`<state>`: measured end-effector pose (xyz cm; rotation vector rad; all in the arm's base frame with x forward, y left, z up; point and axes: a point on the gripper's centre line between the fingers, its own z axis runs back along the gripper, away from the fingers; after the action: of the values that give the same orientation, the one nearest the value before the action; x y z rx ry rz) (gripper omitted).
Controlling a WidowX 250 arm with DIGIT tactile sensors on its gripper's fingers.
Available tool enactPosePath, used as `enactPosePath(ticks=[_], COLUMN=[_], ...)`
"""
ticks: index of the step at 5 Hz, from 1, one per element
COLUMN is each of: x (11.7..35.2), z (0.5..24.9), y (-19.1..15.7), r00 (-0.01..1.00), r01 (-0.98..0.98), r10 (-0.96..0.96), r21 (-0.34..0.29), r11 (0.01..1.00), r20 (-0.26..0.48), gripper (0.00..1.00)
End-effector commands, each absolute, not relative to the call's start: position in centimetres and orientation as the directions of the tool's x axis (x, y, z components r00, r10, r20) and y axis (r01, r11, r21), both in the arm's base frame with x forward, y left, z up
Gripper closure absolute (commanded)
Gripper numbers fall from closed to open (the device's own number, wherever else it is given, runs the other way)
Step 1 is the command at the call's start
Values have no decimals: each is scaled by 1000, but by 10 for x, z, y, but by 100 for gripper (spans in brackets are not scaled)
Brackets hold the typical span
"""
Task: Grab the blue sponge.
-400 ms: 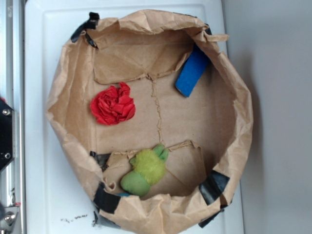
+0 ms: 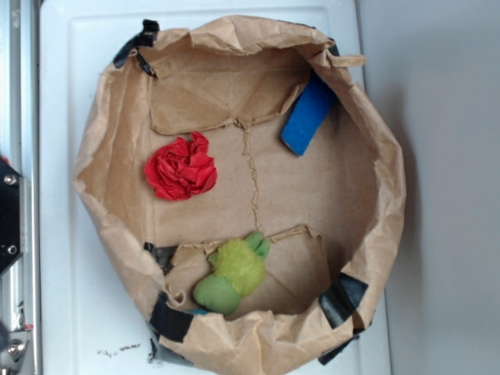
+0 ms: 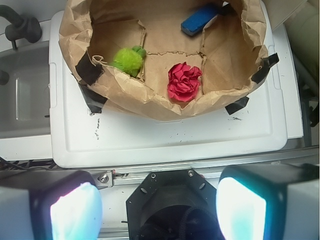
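Blue sponge (image 3: 199,20) is the farthest thing from me, leaning against the far wall of the brown paper bag tub (image 3: 150,102) at the upper right of the wrist view. Nearest, my pincer (image 3: 159,210) stands wide, its two pale fingers (image 3: 75,212) at the bottom corners, gripping nothing. Beyond it lies the white worktop (image 3: 165,140), then the tub's taped rim. Inside, the red paper wad (image 3: 184,81) sits close to the near wall, the green plush toy (image 3: 128,59) to its left, all well apart.
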<state>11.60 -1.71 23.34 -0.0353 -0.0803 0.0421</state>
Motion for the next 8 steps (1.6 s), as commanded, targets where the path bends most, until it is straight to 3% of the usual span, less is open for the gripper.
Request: enactPosePath(ticks=[1, 2, 5, 6, 8], x=[216, 266, 266, 279, 302], z=[198, 184, 184, 145, 96], y=[9, 21, 21, 29, 54], r00=[973, 955, 955, 938, 886], r01=[-107, -145, -145, -204, -386], r10=[120, 148, 148, 205, 386], r21=[-74, -31, -31, -35, -53], r11=[991, 989, 989, 978, 921], r20=[197, 256, 256, 278, 258], gripper=[0, 0, 0, 0, 0])
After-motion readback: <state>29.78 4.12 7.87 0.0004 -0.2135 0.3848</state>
